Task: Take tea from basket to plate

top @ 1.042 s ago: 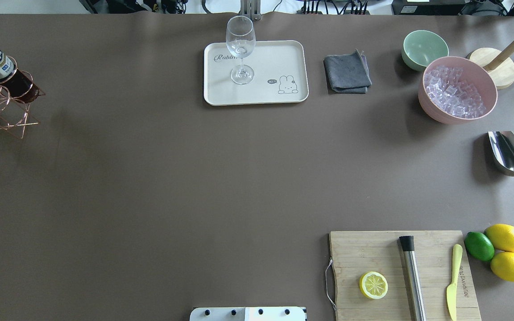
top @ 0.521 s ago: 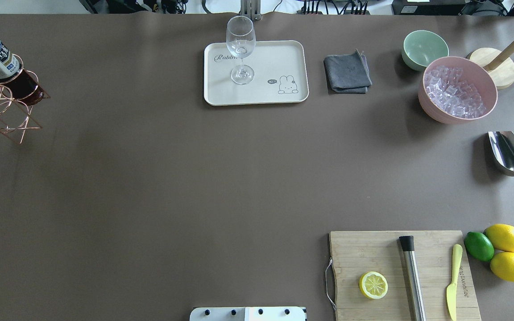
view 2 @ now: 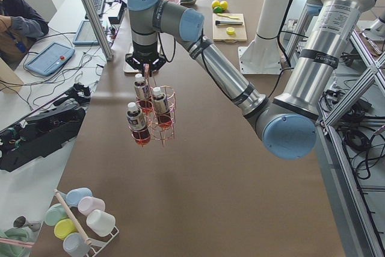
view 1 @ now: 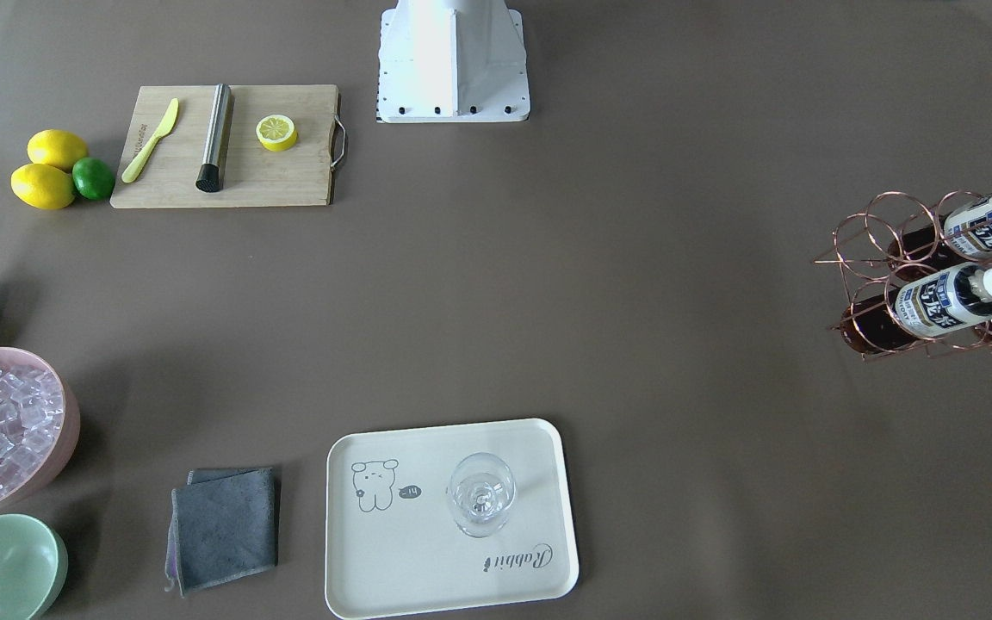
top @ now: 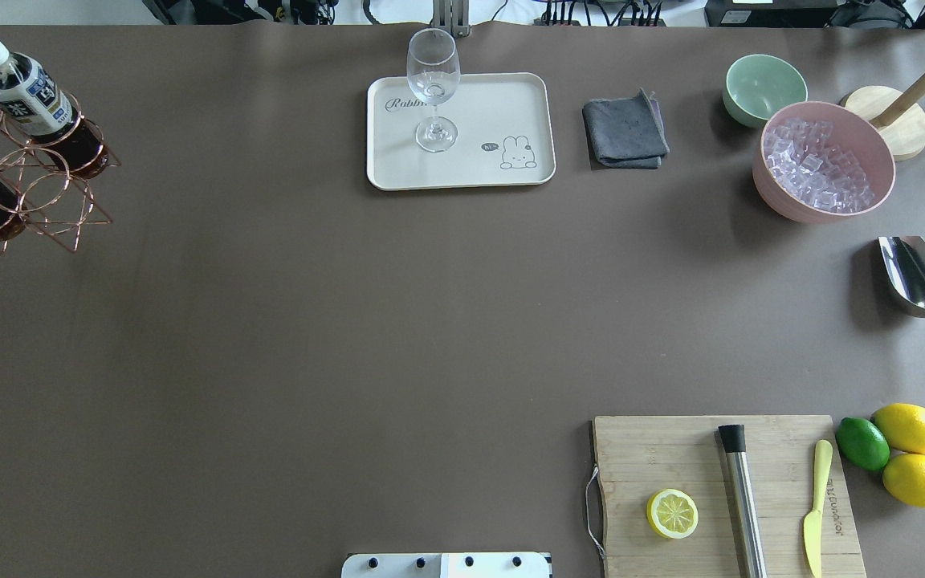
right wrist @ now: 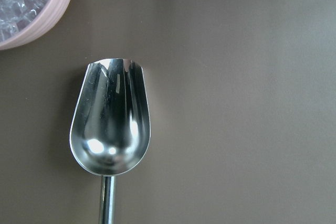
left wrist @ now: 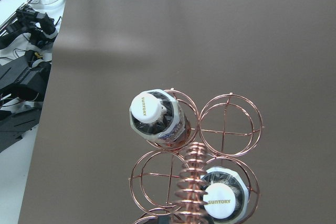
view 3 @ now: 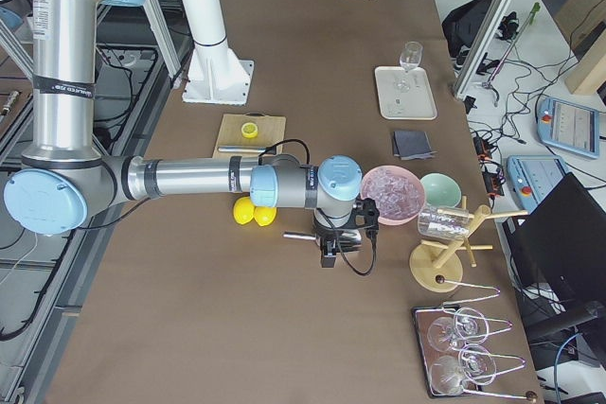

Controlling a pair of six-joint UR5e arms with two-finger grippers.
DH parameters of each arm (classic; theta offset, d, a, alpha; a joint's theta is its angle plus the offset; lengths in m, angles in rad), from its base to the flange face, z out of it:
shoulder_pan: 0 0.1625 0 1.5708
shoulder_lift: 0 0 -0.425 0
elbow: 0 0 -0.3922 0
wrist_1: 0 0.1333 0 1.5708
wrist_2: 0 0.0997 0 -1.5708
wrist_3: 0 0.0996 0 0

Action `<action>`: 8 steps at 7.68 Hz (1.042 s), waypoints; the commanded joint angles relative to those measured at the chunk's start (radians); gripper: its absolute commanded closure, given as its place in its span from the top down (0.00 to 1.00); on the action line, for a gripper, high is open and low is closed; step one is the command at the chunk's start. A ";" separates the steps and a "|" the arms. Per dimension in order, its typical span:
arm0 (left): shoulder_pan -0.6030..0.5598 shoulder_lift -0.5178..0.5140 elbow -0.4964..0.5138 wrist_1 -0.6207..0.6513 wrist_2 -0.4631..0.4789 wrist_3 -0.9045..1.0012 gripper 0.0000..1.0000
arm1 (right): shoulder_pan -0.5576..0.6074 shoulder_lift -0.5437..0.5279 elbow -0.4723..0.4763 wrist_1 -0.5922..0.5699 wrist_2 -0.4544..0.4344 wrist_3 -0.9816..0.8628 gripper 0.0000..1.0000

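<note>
The copper wire basket (top: pixel 29 185) holds three tea bottles, such as one (top: pixel 29 100) at the table's far left. In the exterior left view the basket (view 2: pixel 159 118) hangs right under my left gripper (view 2: pixel 145 64); that gripper is shut on its handle. The left wrist view looks down the coiled handle (left wrist: pixel 191 182) onto two white caps (left wrist: pixel 155 109). The cream plate (top: pixel 503 104) lies at the far middle, well to the right of the basket. My right gripper (view 3: pixel 329 254) hovers over the scoop; I cannot tell its state.
A stemmed glass (top: pixel 433 80) stands on the plate's left part. A grey cloth (top: pixel 625 132), green bowl (top: pixel 764 88) and pink ice bowl (top: pixel 824 160) lie to its right. A steel scoop (right wrist: pixel 110 129), a cutting board (top: pixel 727 498) and citrus fruit (top: pixel 908 453) are at the right.
The basket with its bottles has moved to the right, further into the overhead view. A second bottle now shows at the left edge. Nothing else has moved.
</note>
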 commanded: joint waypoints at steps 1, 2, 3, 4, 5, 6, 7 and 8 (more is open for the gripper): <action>0.204 -0.078 -0.007 -0.007 0.005 -0.109 0.00 | -0.001 -0.001 0.001 0.001 0.000 0.001 1.00; 0.269 -0.124 -0.011 -0.008 0.008 -0.176 0.00 | -0.002 0.002 -0.002 0.001 0.000 0.001 1.00; 0.332 -0.170 -0.018 -0.010 0.009 -0.246 0.00 | -0.001 0.008 -0.005 0.004 0.000 0.001 1.00; 0.396 -0.217 -0.042 -0.010 0.023 -0.337 0.00 | -0.001 0.014 -0.004 0.004 0.000 0.003 1.00; 0.465 -0.263 -0.062 -0.010 0.079 -0.423 0.00 | -0.001 0.039 0.001 0.007 0.001 0.003 1.00; 0.535 -0.309 -0.065 -0.010 0.109 -0.499 0.00 | -0.002 0.072 0.004 0.016 0.006 0.003 1.00; 0.586 -0.348 -0.062 -0.012 0.147 -0.559 0.00 | -0.033 0.109 -0.019 0.080 0.011 0.005 1.00; 0.631 -0.380 -0.058 -0.012 0.176 -0.606 0.00 | -0.071 0.141 -0.051 0.193 0.014 0.006 1.00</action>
